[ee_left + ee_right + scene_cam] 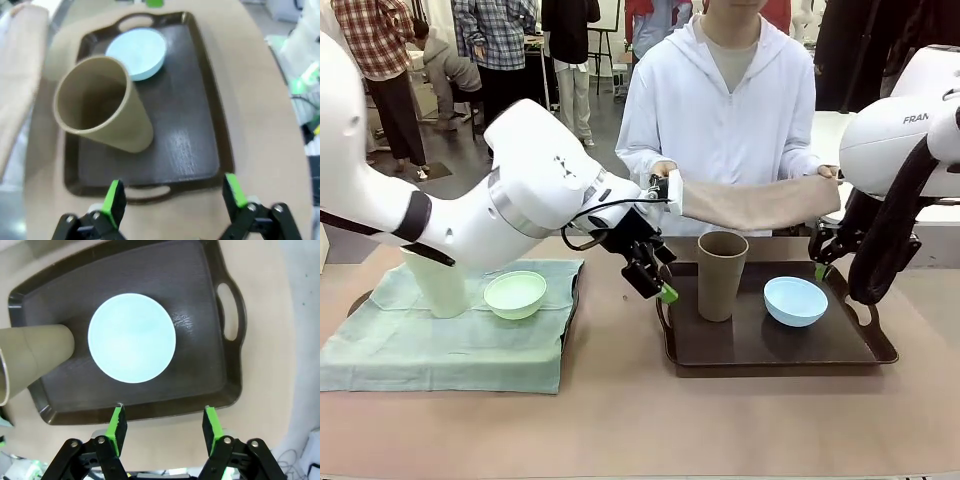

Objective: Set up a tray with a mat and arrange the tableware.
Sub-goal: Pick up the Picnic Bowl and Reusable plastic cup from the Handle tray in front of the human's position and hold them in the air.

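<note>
A dark brown tray (770, 355) holds a brown tumbler (722, 275) and a light blue bowl (795, 300). Above its far edge a person's hands stretch a beige mat (755, 203). My left gripper (658, 282) hangs open by the tray's left handle. In the left wrist view the gripper (174, 195) hovers over that handle, with the tumbler (100, 107) and bowl (137, 52) beyond. My right gripper (823, 262) stands open above the tray's near rim. Seen from the right wrist, it (164, 422) is over the tray's rim (150, 412), nothing held.
At the left, a pale green tumbler (440, 285) and a pale green bowl (515, 295) stand on a green cloth (450, 345) laid over a second tray. Bare table lies in front of both trays. People stand in the background.
</note>
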Controlling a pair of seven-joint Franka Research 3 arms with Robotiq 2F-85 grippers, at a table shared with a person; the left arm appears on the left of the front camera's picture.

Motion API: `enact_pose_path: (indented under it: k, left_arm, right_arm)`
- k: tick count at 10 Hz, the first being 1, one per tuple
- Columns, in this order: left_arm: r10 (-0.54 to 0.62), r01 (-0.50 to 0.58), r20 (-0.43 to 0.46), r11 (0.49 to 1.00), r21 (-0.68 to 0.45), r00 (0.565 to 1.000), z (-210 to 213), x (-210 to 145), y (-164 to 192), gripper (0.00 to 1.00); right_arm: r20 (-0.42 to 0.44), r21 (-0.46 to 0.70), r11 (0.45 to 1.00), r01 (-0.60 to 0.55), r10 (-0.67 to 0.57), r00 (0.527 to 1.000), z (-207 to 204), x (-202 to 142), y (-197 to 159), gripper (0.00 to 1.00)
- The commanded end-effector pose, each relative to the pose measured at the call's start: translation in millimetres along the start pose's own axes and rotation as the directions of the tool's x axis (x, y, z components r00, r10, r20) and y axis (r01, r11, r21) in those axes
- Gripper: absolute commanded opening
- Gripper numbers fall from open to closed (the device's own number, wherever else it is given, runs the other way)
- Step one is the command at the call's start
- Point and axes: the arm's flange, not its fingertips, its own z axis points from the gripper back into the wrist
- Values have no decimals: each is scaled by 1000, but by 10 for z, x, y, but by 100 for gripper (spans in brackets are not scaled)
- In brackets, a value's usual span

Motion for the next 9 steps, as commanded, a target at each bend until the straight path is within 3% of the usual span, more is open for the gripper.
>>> enact_pose_path:
  k: [1, 6, 8, 9]
  left_arm:
    - [-44, 44, -3, 999, -20, 999, 67, 44, -78, 100]
    - [-27, 27, 3, 1000, -8, 1000, 9, 87, -52, 100]
    - [73, -67, 173, 997, -40, 982, -142, 157, 322, 100]
    - [78, -69, 197, 996, -53, 977, -183, 154, 429, 100]
  right_arm:
    - [13, -4, 1000, 6, -6, 1000, 53, -20, -49, 78]
    - [13, -4, 1000, 6, -6, 1000, 53, -20, -49, 78]
    - [35, -7, 1000, 1, 0, 999, -54, 99, -48, 78]
    - [59, -3, 1000, -15, 15, 998, -156, 168, -47, 78]
